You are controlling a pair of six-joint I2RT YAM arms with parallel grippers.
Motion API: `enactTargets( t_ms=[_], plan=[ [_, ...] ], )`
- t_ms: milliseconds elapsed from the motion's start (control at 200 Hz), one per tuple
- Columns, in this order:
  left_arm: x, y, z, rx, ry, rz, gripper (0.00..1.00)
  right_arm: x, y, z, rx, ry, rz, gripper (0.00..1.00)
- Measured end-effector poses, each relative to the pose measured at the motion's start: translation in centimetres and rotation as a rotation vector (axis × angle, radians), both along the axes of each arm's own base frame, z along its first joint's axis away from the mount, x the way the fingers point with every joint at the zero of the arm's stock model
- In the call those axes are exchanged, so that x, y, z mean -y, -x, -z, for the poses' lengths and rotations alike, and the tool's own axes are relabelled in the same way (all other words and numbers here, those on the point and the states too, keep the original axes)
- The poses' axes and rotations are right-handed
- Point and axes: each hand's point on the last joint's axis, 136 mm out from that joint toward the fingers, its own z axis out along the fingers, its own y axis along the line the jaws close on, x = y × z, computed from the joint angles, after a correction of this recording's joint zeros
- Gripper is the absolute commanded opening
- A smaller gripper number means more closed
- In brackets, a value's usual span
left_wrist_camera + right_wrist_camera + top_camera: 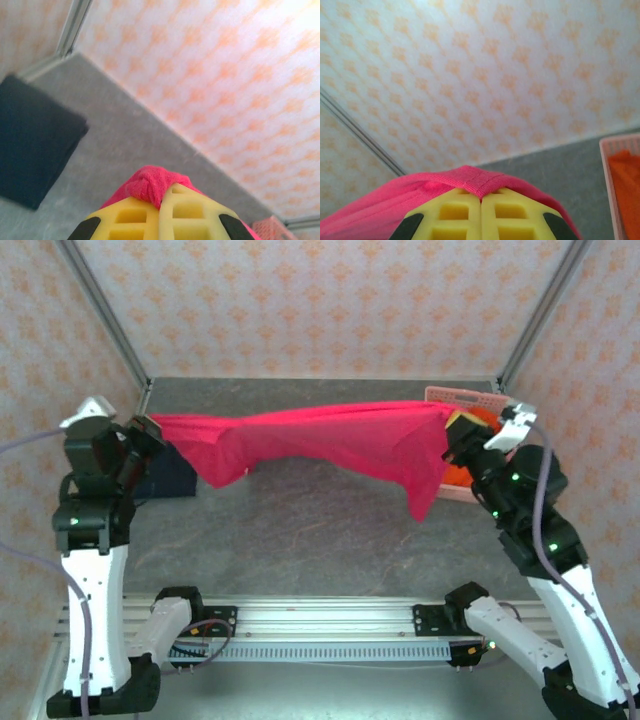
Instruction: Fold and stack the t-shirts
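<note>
Pale wallpaper with small orange motifs is closing in the cell on three sides, metal frame posts [105, 315] are rising from the far corners, and a mottled grey table [300, 530] is carrying everything.

In the top view, the crimson-pink soft cloth t-shirt [340, 440] is hanging in the air over the far half of the table. It is stretching between the left gripper [152, 428] near the far left corner and the right gripper [452, 432] near the far right corner, with its middle sagging. The dark navy cloth t-shirt [165, 478] is lying as a folded square at the far left corner, so that fold is looking finished. The bright orange cloth t-shirt [482, 422] is waiting in the pale pink plastic lattice basket [460, 395] at the far right corner. By my reckoning roughly a third is done: the crimson shirt is needing laying out, folding and stacking, then the orange one.

In the left wrist view, the left yellow fingers [130, 217] are pressing together on a bunched crimson corner, with the navy square lying on the table to the left.

In the right wrist view, the right yellow fingers [455, 215] are clamping the crimson hem, and the basket with orange cloth inside is showing at the right edge
</note>
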Motion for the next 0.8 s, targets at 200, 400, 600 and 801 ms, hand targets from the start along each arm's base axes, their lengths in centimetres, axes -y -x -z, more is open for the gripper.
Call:
enactTargets(
  t_ms=[200, 400, 600, 801],
  plan=[
    [-1.2, -2.4, -6.6, 0.104, -0.023, -0.052, 0.0, -1.0, -3.7, -4.3, 0.023, 0.113, 0.026, 0.0],
    [-2.4, -10.2, -7.6, 0.089, 0.007, -0.068, 0.0, -1.8, -12.1, -3.0, -0.072, 0.196, 0.064, 0.0],
    [-3.4, -17.8, -8.4, 0.095, 0.034, -0.075, 0.0, -3.7, -19.7, -0.2, -0.149, 0.202, 0.03, 0.0],
    [-5.2, -21.8, -14.5, 0.271, 0.046, -0.086, 0.0, -5.0, -23.4, -5.5, -0.042, 0.155, -0.006, 0.0]
  ],
)
